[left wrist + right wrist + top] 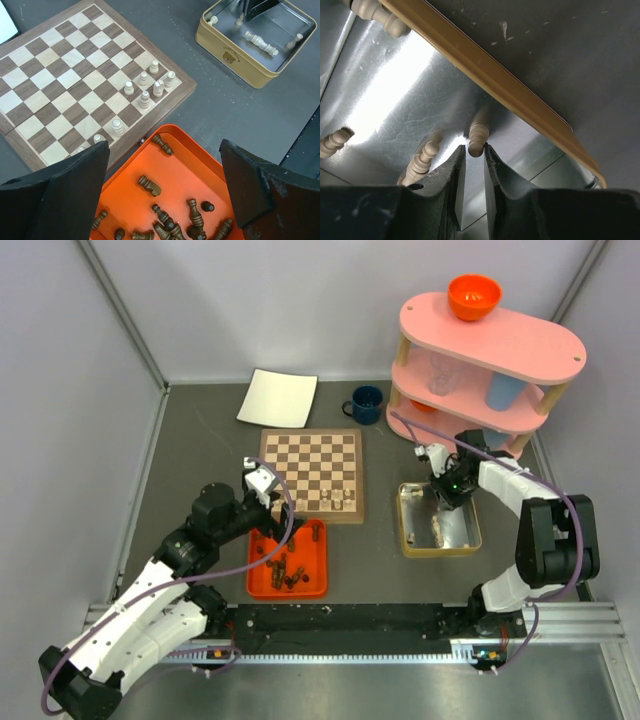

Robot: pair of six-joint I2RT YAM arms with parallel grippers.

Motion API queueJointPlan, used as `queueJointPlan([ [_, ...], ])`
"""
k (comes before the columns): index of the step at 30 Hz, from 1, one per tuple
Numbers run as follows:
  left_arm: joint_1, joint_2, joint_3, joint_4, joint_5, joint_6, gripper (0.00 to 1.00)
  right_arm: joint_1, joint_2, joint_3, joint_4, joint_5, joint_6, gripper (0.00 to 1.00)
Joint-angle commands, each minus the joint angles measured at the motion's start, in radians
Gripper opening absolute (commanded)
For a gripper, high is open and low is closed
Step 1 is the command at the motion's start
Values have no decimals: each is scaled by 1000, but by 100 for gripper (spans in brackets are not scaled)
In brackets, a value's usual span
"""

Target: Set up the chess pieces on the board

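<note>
right gripper (pixel 475 151) is part open around 1 pale piece (pixel 478 131) in the tin (pixel 520 95) by the counter's right edge, left gripper (pixel 164 150) spread wide over the orange tray (pixel 175 172)

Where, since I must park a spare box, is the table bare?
Widest: table left of the board, nearer than the sheet. Also the narrow strip between board and tin, and between tray and tin. Crowded: mug and shelf at back right; right fingers are parted around a pale piece in the tin.
</note>
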Motion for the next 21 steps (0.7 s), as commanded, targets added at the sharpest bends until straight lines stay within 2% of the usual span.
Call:
queueJointPlan([
  [1,3,-20,17,16,-15,15,96,30,9,30,38,33,19,18],
  [5,4,-20,19,16,-15,17,97,35,10,32,44,47,21,17],
  [10,4,-23,17,14,-15,17,97,38,12,32,55,52,29,29],
  [15,4,-23,17,16,-15,17,97,46,10,33,61,49,32,30],
  [18,4,-22,19,14,-15,17,97,52,12,33,64,47,32,22],
  [21,4,-22,19,16,-17,17,97,56,12,33,61,44,29,6],
])
